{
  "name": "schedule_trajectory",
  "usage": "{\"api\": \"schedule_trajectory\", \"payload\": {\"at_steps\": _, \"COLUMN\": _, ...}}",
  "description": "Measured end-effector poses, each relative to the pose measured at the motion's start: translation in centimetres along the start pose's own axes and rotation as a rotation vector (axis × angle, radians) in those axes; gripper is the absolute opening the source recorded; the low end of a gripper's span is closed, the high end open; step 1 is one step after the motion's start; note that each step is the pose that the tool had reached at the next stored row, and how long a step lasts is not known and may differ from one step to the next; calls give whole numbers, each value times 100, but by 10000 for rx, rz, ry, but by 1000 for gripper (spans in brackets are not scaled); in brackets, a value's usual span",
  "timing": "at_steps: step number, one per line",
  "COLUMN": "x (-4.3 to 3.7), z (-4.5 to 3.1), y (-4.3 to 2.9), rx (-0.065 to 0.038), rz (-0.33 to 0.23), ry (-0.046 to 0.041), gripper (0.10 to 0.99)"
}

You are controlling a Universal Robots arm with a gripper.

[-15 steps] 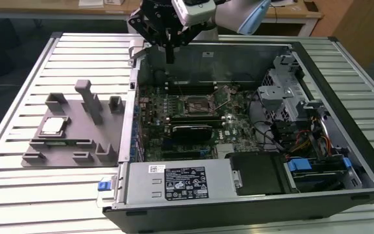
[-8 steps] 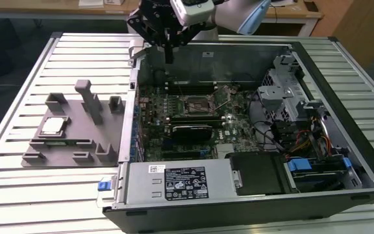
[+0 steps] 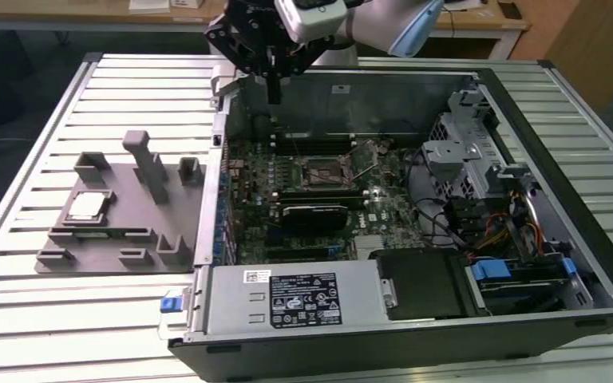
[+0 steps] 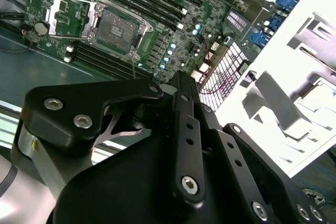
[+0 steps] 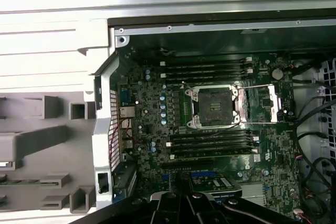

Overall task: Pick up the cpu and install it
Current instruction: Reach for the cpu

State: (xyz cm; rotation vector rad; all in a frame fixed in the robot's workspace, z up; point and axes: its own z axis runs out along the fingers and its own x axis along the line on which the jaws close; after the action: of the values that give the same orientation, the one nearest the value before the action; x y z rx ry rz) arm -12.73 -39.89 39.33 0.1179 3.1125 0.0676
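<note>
The cpu (image 3: pixel 85 207), a small square chip with a silver top, lies in a recess of the grey fixture (image 3: pixel 125 239) at the exterior view's left, outside the computer case. My gripper (image 3: pixel 272 99) hangs above the case's far wall, well away from the cpu, with its fingers shut together and nothing between them. The open cpu socket (image 3: pixel 322 171) sits mid-motherboard, its retaining frame swung open; it appears in both wrist views as the socket (image 4: pixel 117 27) (image 5: pixel 215 106). The gripper's black linkages (image 4: pixel 181 145) loom in the second wrist view.
The open computer case (image 3: pixel 562 263) holds the motherboard (image 3: pixel 285 199), a power supply (image 3: pixel 290 297) at the front, drive cages (image 3: pixel 472 152) and cables at the exterior view's right. It stands on a slatted metal table (image 3: pixel 29 319). Memory slots (image 5: pixel 210 142) flank the socket.
</note>
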Motion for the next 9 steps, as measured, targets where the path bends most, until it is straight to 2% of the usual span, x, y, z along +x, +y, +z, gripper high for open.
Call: {"api": "schedule_trajectory", "payload": {"at_steps": 9, "x": 39, "z": -1, "y": -3, "rx": -1, "rz": 0, "ry": 0, "gripper": 106}}
